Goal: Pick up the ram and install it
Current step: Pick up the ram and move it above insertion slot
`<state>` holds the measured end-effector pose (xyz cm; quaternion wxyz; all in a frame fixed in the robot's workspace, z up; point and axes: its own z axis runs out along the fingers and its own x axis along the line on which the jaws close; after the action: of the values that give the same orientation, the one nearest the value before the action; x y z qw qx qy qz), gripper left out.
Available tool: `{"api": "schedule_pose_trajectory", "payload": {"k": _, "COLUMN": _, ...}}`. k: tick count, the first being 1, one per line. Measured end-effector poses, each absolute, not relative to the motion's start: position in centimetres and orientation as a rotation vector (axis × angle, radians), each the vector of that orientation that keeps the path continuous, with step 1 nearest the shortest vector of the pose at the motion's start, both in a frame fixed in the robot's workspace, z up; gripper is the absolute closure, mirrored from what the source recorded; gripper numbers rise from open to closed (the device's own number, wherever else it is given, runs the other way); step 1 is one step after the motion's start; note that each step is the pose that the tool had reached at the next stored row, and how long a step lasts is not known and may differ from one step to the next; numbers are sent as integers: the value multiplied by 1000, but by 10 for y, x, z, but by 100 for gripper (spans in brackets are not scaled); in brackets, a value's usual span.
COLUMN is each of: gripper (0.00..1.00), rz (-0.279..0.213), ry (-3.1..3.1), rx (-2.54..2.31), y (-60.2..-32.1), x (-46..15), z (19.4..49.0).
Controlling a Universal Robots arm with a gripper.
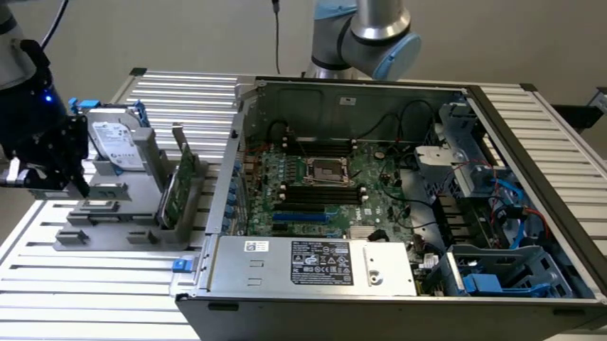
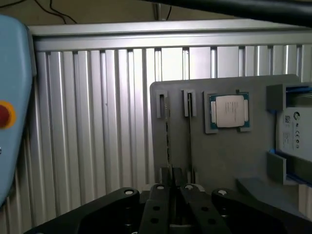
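Hovering at the end of the grey parts holder (image 2: 229, 161), my gripper (image 2: 179, 189) looks straight down with the ram (image 2: 189, 141) in its grip. The ram is lifted clear of its slot in that holder and shows as one thin dark line running away from my fingertips. My fingers are drawn close together, with a narrow gap between them and the ram caught in it. As far as the wrist view tells, the ram is gripped.

The taller expansion card (image 1: 182, 177) stands apart, at the holder's right end in the exterior view. To one side of the ram a processor chip (image 2: 229, 111) lies flat in its recess, with the hard drive (image 1: 116, 142) beyond.

In the exterior view I hang over the holder on that view's left, well apart from the open computer case (image 1: 360, 89) on its right. There the motherboard (image 1: 379, 204) lies exposed. Its long dark memory slots (image 1: 323, 193) flank the processor socket, and I can see no green stick in them.

By my reckoning the job is under way: the pickup is done, but the install is not.
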<state>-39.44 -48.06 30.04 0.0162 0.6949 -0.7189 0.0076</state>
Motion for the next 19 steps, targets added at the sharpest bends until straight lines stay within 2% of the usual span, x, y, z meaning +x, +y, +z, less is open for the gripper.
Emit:
{"api": "schedule_pose_trajectory", "payload": {"k": 9, "gripper": 85, "rz": 23, "ry": -2230, "rx": 2156, "y": -476, "x": -374, "z": 337}}
{"api": "schedule_pose_trajectory", "payload": {"k": 19, "gripper": 85, "rz": 0, "ry": -2218, "rx": 2145, "y": -472, "x": -350, "z": 366}}
